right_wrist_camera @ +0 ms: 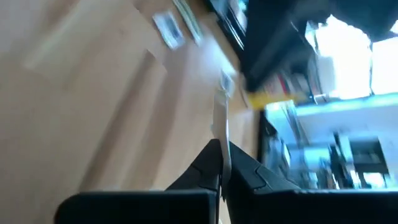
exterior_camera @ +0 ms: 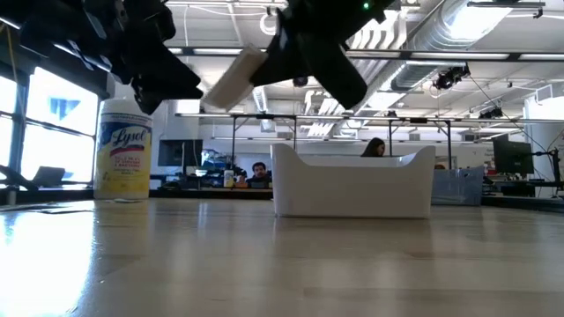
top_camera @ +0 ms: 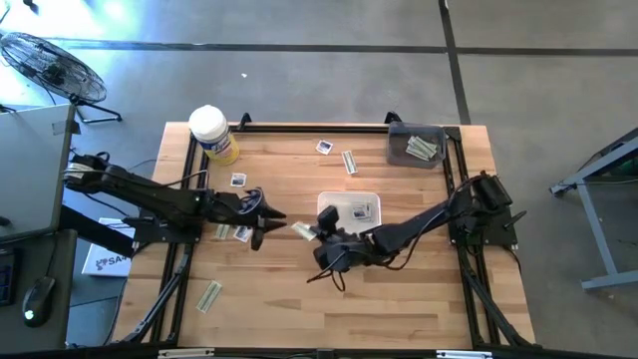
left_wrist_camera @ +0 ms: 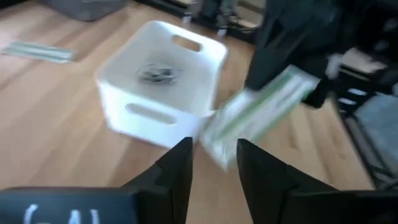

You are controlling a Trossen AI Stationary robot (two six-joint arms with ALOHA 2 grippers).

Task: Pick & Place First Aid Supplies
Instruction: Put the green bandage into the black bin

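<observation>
My right gripper (top_camera: pixel 317 236) is above the table's middle, just near of the white tray (top_camera: pixel 371 196), and is shut on a narrow pale greenish-white strip packet (top_camera: pixel 303 231). My left gripper (top_camera: pixel 269 223) faces it from the left and is open. In the left wrist view the strip's free end (left_wrist_camera: pixel 217 146) shows just beyond the gap between my left fingers (left_wrist_camera: pixel 184 155); I see no touch. The tray (left_wrist_camera: pixel 134 115) holds a few small packets. Other packets lie flat on the wood (top_camera: pixel 231 232), (top_camera: pixel 238 180), (top_camera: pixel 208 295), (top_camera: pixel 349 162). My right gripper pinches the strip packet by one end (right_wrist_camera: pixel 221 134) between its two fingers (right_wrist_camera: pixel 208 165), coming from the table's right side. The strip is lifted clear of the table (exterior_camera: pixel 233 79) and tilted. Its free end sits lower and points toward my left gripper.
A yellow canister with a white lid (top_camera: pixel 214 135) stands at the far left corner. A grey bin (top_camera: pixel 417 146) with strips sits at the far right corner. A black frame (top_camera: pixel 299 128) runs round the table. People sit in the room beyond (exterior_camera: pixel 257 173).
</observation>
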